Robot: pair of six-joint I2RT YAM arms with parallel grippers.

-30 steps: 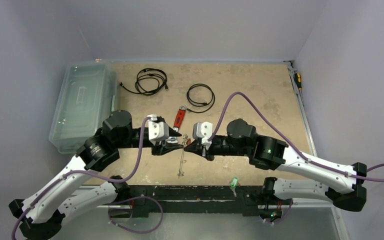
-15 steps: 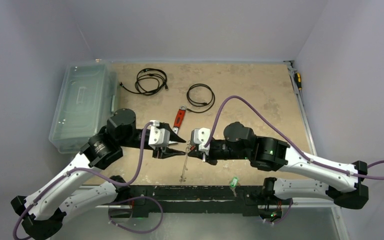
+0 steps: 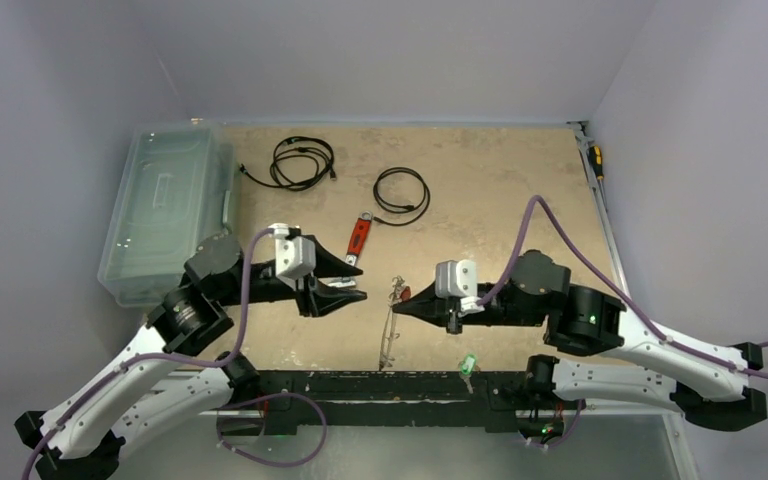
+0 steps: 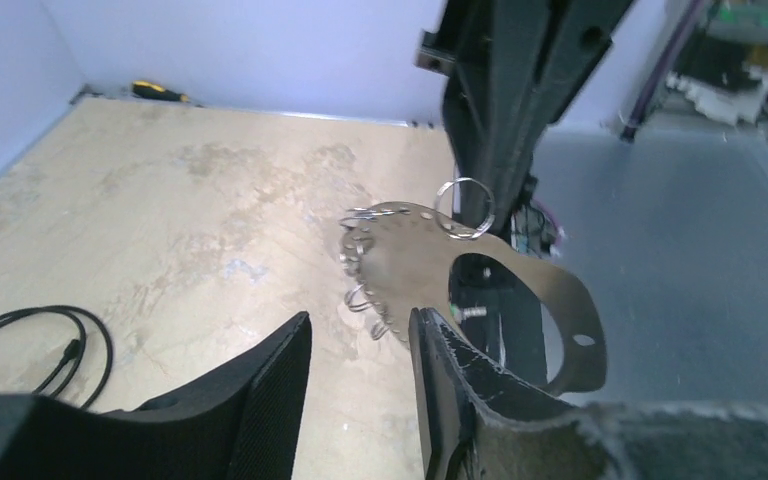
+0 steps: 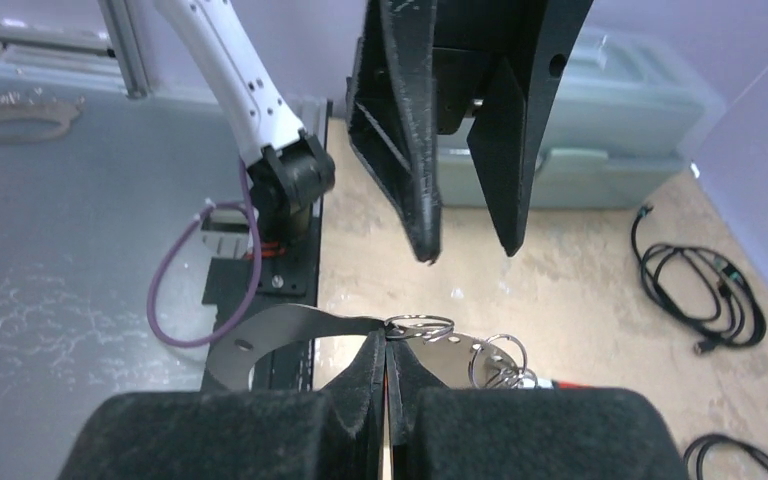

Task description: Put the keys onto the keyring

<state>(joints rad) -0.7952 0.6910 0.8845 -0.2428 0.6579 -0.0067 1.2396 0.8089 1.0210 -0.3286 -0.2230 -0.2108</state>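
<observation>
Keyring (image 3: pixel 391 322) hangs from the right gripper (image 3: pixel 407 298), whose fingers are clamped together on its upper edge; small silver rings (image 5: pixel 500 358) cluster just beside the grip. The left gripper (image 3: pixel 360 282) faces it from the left with its jaws apart, holding nothing and not touching the loop. A green-headed key (image 3: pixel 468 363) lies on the black rail (image 3: pixel 400 385) at the near edge of the bench (image 3: pixel 500 200), apart from the keyring. A red-handled wrench (image 3: pixel 358 238) lies farther back.
</observation>
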